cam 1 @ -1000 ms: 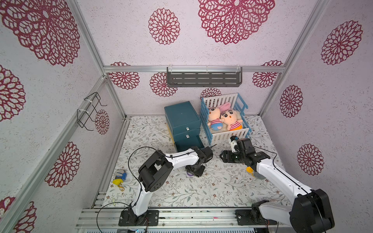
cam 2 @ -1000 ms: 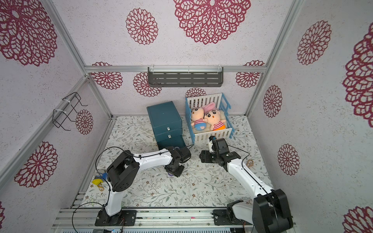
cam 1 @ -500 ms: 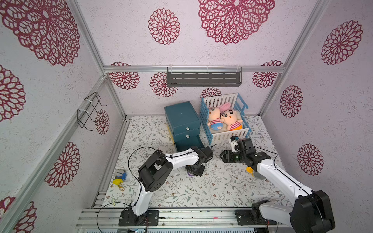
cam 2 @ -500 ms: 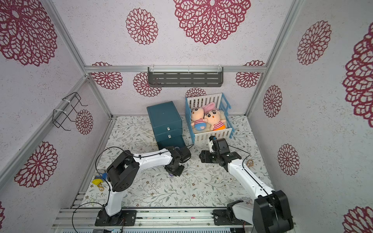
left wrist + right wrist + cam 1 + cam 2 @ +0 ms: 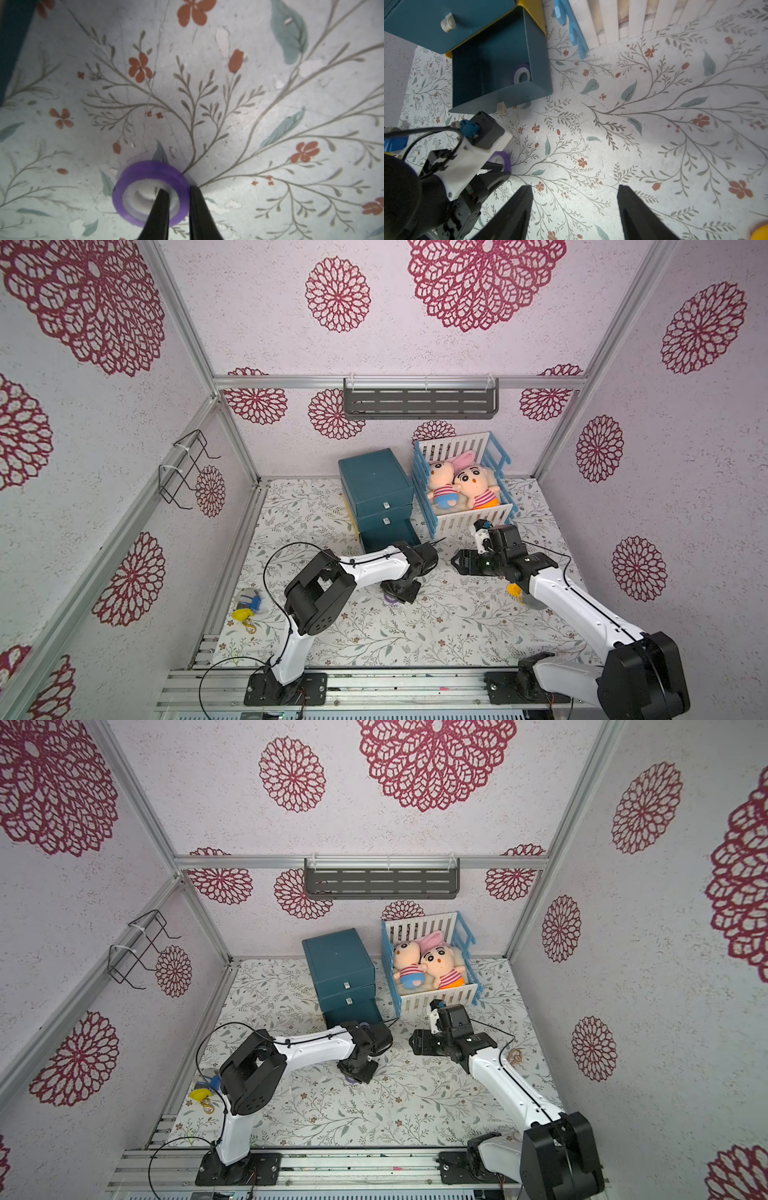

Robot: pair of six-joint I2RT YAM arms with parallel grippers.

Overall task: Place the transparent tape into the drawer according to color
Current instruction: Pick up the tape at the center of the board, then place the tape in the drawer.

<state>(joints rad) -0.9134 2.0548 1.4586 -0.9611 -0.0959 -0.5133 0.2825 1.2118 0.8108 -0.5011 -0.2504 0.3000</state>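
- Against the earlier top views: hardly any shift of either arm to report; only at the left gripper (image 5: pixel 178 189), now pinched in as far as the roll's wall lets it.
- At the left gripper: clamps the wall of a purple tape roll (image 5: pixel 150 168), with one finger (image 5: pixel 161 207) down in the pale core and its mate outside the rim; touches nothing else.
- As to that roll: lies flat on the floral mat (image 5: pixel 228 104), in front of the open bottom drawer (image 5: pixel 538 62) of the teal cabinet (image 5: pixel 376 481), not inside it.
- At the right gripper (image 5: pixel 575 188): stands spread wide, holds nothing, hangs over bare mat well apart from the gripped roll.
- Inside the drawer: shows a second purple roll (image 5: pixel 522 72) close against a side wall.
- In both top views: leaves of the gripped roll (image 5: pixel 390 600) (image 5: pixel 351 1080) only a purple sliver beneath the left wrist; from the right wrist camera, half covered by the left arm's camera housing.
- Under the right forearm: shows an orange-yellow piece (image 5: pixel 513 590), partly covered; cut off again at the frame edge in the right wrist view (image 5: pixel 760 233); cannot tell what it is.
- Beside the left rail: shows a small blue-and-yellow heap (image 5: pixel 247 605), too small to make out.
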